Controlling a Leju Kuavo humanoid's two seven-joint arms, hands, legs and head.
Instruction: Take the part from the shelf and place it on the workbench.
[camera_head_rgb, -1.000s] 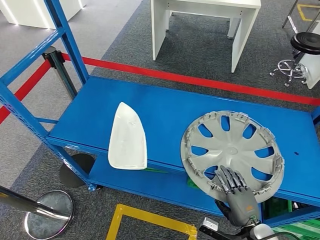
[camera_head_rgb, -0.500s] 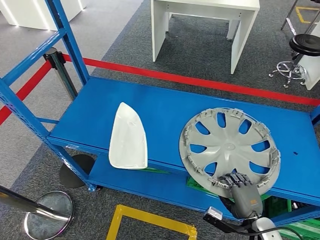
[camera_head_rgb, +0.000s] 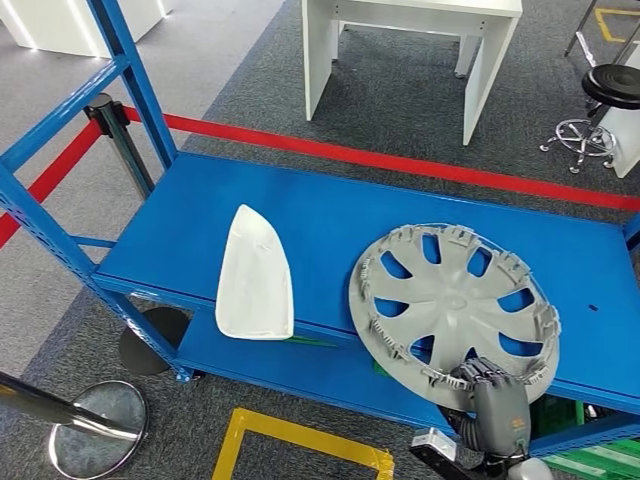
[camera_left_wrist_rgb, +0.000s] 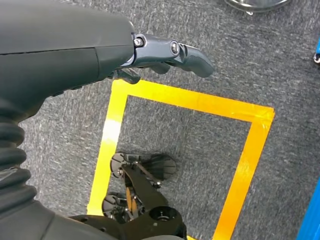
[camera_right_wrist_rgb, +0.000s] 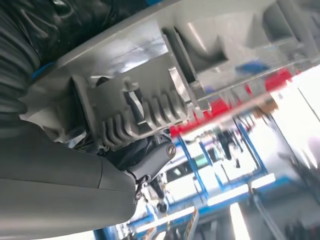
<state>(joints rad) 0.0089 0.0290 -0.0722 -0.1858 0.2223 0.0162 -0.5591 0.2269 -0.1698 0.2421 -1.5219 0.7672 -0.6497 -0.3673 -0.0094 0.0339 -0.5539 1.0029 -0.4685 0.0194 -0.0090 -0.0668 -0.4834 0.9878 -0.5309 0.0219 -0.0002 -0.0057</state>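
A grey wheel cover (camera_head_rgb: 453, 305) lies on the blue shelf (camera_head_rgb: 317, 220), its near rim hanging over the front edge. My right hand (camera_head_rgb: 494, 400) grips that near rim from below, fingers curled over it. Up close in the right wrist view, the ribbed rim (camera_right_wrist_rgb: 151, 100) sits against my right hand (camera_right_wrist_rgb: 56, 190). A white shell-shaped part (camera_head_rgb: 255, 275) lies on the shelf to the left. My left hand (camera_left_wrist_rgb: 75, 45) hangs over the floor, fingers stretched out and holding nothing.
A white workbench (camera_head_rgb: 407, 40) stands beyond the shelf, past a red barrier belt (camera_head_rgb: 377, 158). A black stool (camera_head_rgb: 604, 100) is at the far right. A barrier post (camera_head_rgb: 121, 140) and a round chrome base (camera_head_rgb: 98, 430) stand left. Yellow tape (camera_left_wrist_rgb: 241, 165) marks the floor.
My right hand went from lying flat on the wheel cover to curling around its near rim. The cover has slid left and toward the shelf's front edge.
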